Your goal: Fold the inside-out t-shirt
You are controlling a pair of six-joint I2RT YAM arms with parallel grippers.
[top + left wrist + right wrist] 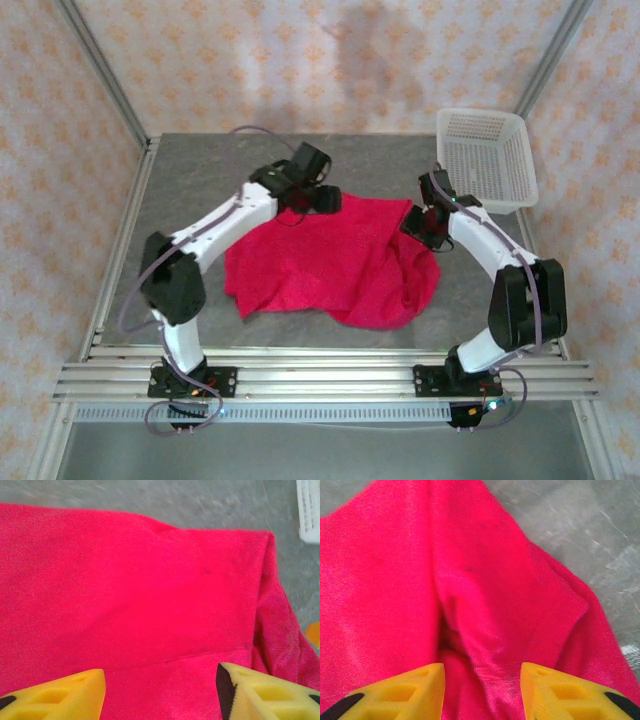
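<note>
The shirt lies in a bright red heap at the middle of the table, between the two arms. Its left part is spread fairly flat; its right part is bunched into thick folds. The left gripper hangs over the shirt's far edge, yellow fingers apart above smooth cloth crossed by a seam. The right gripper is at the far right corner, fingers apart over a raised ridge of cloth
</note>
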